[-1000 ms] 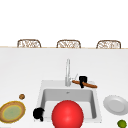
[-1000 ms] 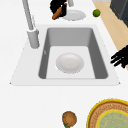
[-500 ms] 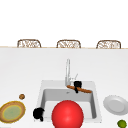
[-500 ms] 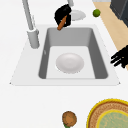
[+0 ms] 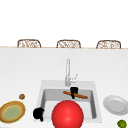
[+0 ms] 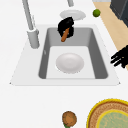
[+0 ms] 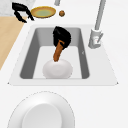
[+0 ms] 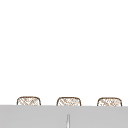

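1. The right hand (image 5: 74, 91) is above the sink (image 5: 44, 88), its fingers curled tight round an orange-brown stick (image 5: 80, 96), possibly a carrot or a wooden tool; which it is cannot be told.
2. In the front view the stick lies almost level, running from left of the hand down to the right, just below the faucet (image 5: 67, 72).
3. In the right side view the same hand (image 7: 61, 36) grips the stick's (image 7: 57, 53) upper end. The lower end points down at a round bowl (image 7: 57, 69) on the sink floor; contact between them cannot be confirmed.
4. In the left side view the hand (image 6: 66, 26) and stick (image 6: 64, 35) are over the far end of the basin (image 6: 92, 50), away from the bowl (image 6: 69, 62).
5. The bowl is hidden behind a red sphere in the front view (image 5: 67, 114) and appears white in both side views.
6. The left hand (image 5: 38, 113) hangs by the sink's front left corner, holding nothing, fingers loosely spread in the left side view (image 6: 120, 57).
7. On the counter to the right: a white plate (image 5: 115, 104) and a green lime (image 5: 121, 123).
8. On the counter to the left: a yellow-rimmed woven plate (image 5: 11, 112) and a small brown round item (image 5: 22, 96).
9. Three wicker chair backs (image 5: 68, 44) stand beyond the counter.
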`<state>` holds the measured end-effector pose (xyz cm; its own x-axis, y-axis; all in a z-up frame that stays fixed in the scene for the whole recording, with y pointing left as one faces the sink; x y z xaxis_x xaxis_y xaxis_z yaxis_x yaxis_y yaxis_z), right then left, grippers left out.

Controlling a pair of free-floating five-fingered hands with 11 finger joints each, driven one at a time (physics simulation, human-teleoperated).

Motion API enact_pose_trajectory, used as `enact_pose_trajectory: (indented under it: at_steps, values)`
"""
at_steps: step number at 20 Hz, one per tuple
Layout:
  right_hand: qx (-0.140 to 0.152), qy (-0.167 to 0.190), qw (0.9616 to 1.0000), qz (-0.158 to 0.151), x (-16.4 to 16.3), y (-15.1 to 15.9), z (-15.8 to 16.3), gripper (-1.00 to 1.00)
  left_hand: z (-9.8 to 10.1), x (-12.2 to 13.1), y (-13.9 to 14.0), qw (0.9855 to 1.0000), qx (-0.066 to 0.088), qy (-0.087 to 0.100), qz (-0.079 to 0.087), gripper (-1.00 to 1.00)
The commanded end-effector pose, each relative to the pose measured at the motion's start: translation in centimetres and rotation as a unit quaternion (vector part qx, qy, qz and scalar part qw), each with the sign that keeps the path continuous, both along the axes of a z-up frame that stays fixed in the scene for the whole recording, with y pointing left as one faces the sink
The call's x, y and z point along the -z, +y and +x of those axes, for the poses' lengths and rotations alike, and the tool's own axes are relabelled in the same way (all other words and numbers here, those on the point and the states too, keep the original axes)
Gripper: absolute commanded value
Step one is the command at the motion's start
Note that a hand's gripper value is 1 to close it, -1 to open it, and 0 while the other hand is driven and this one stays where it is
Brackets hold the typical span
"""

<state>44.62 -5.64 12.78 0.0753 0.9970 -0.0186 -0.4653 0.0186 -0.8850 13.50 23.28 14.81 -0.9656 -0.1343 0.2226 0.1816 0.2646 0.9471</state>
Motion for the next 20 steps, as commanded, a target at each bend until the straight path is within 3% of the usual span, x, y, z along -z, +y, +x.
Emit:
enact_pose_trajectory:
  at_steps: [1,6,14,17,20]
  values:
    - [-0.049,0.000,0.9987,-0.012,3.1,0.9,0.0,1.00,0.0,0.0,0.0,1.0000,0.000,0.000,0.000,0.00]
    - [-0.048,0.001,0.9987,-0.017,7.1,1.1,0.3,1.00,0.0,0.0,0.0,1.0000,0.000,0.000,0.000,0.00]
    - [-0.056,0.008,0.9984,0.003,12.9,1.2,-1.7,1.00,0.0,0.0,0.0,1.0000,0.000,0.000,0.000,0.00]
    - [-0.072,0.001,0.9973,-0.012,15.0,2.3,-2.1,1.00,0.0,0.0,0.0,1.0000,0.000,0.000,0.000,0.00]
    - [-0.071,0.001,0.9975,-0.006,17.2,2.5,-2.5,1.00,0.0,0.0,0.0,1.0000,0.000,0.000,0.000,0.00]
